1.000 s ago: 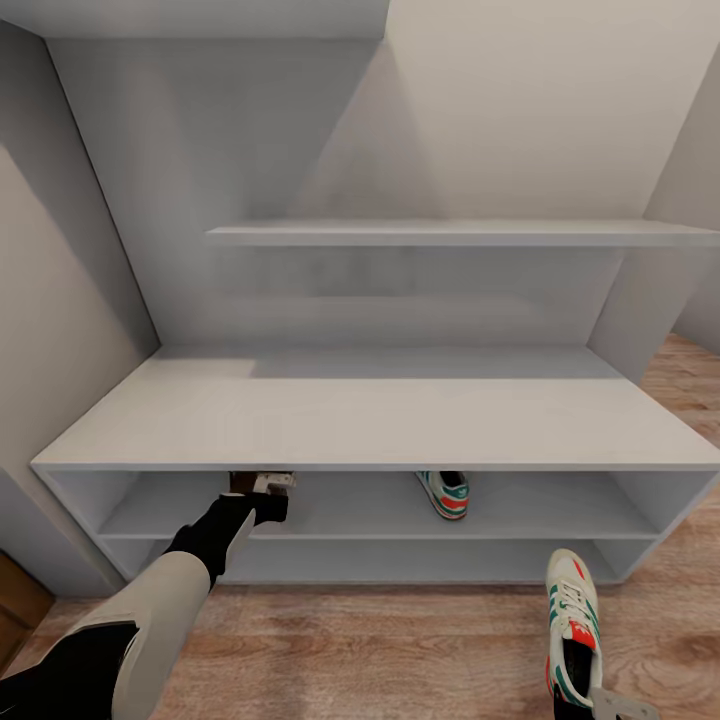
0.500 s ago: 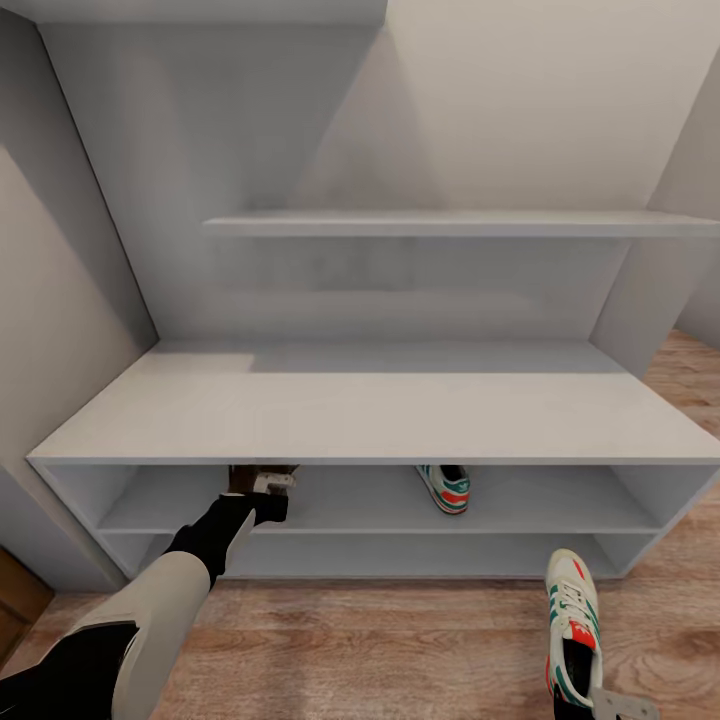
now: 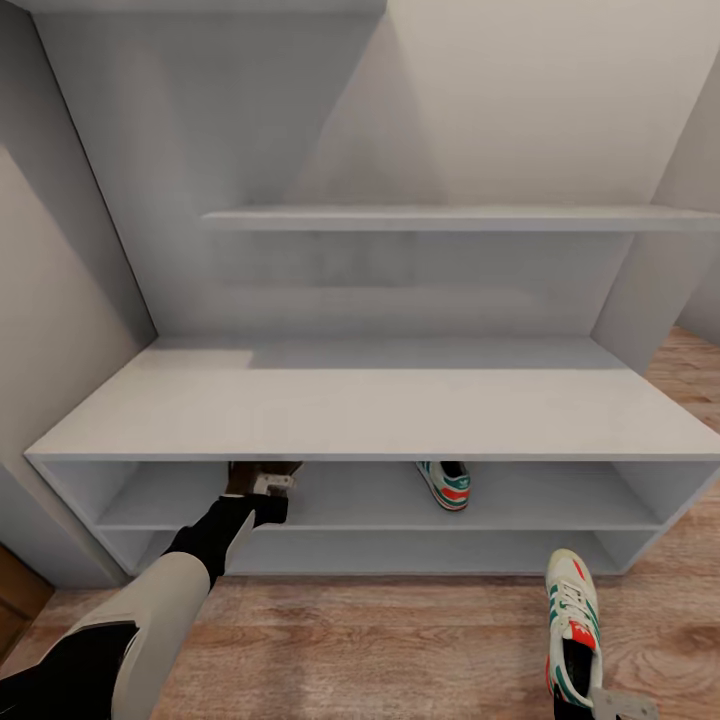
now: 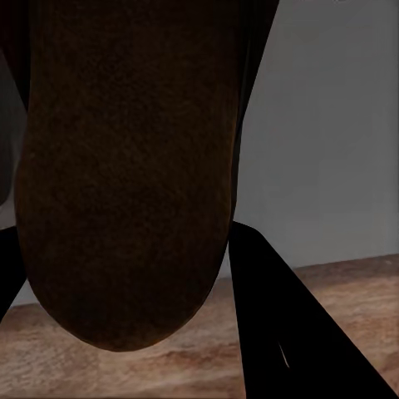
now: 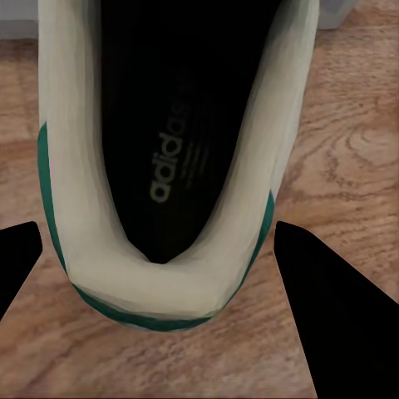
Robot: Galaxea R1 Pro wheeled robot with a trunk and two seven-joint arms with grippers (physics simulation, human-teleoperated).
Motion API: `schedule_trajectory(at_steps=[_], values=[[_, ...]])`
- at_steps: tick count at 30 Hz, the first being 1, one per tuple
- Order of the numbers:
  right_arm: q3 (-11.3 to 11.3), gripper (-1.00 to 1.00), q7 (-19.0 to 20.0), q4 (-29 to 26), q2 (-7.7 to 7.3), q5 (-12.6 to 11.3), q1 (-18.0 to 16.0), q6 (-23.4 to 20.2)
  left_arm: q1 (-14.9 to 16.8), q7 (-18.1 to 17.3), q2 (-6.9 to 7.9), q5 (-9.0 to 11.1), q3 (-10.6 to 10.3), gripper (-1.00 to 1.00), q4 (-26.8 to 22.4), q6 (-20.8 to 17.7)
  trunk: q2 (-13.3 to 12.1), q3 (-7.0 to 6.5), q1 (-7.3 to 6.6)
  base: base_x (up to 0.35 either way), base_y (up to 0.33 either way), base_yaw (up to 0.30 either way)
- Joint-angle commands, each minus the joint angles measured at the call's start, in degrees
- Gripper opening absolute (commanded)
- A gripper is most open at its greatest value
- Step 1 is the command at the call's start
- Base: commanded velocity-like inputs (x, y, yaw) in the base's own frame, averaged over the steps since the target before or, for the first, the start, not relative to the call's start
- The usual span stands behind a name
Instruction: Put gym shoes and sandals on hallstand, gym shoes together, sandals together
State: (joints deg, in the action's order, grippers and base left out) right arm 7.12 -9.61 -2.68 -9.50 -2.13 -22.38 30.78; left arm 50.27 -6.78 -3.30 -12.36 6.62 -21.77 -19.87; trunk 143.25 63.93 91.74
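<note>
The left gripper [image 3: 262,487] is reaching into the hallstand's [image 3: 370,412] upper shelf, pinching a brown sandal [image 4: 133,174] lengthwise. One gym shoe [image 3: 447,484] is sitting on that shelf, well to its right. The right gripper [image 5: 166,316], jaws spread, is holding the other gym shoe by its heel above the corridor floor [image 3: 400,640].

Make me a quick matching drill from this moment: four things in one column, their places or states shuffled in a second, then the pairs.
Things:
1. gym shoe in the right hand
2. second gym shoe
3. sandal
4. floating wall shelf

Places or states:
A. on the hallstand's upper inner shelf
B. bare, up on the wall above the hallstand
C. above the corridor floor
D. at the left hand, by the hallstand's upper inner shelf

Pairs: 1-C, 2-A, 3-D, 4-B
</note>
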Motion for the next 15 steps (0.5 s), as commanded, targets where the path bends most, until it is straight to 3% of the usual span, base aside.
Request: schedule_trajectory(at_steps=[1, 9, 15], values=[[0.18, -1.0, 0.21, 0.05, 0.0, -0.24, -0.03, 0.23, 0.0, -0.6, -0.1, -0.88, 0.45, -1.0, -0.13, -0.34, 0.02, 0.05, -0.01, 0.0, 0.0, 0.0], [0.18, -1.0, 0.21, 0.05, 0.0, -0.24, -0.03, 0.24, 0.0, -0.6, 0.01, -0.75, 0.57, -1.0, -0.03, -0.02, 0.02, 0.05, -0.01, 0.006, 0.0, 0.0], [0.18, -1.0, 0.21, 0.05, -0.01, -0.24, -0.03, 0.21, -0.26, -0.6, 0.04, -0.73, 0.59, -1.0, -0.2, 0.49, 0.02, 0.05, -0.01, 0.13, 0.043, 0.0]])
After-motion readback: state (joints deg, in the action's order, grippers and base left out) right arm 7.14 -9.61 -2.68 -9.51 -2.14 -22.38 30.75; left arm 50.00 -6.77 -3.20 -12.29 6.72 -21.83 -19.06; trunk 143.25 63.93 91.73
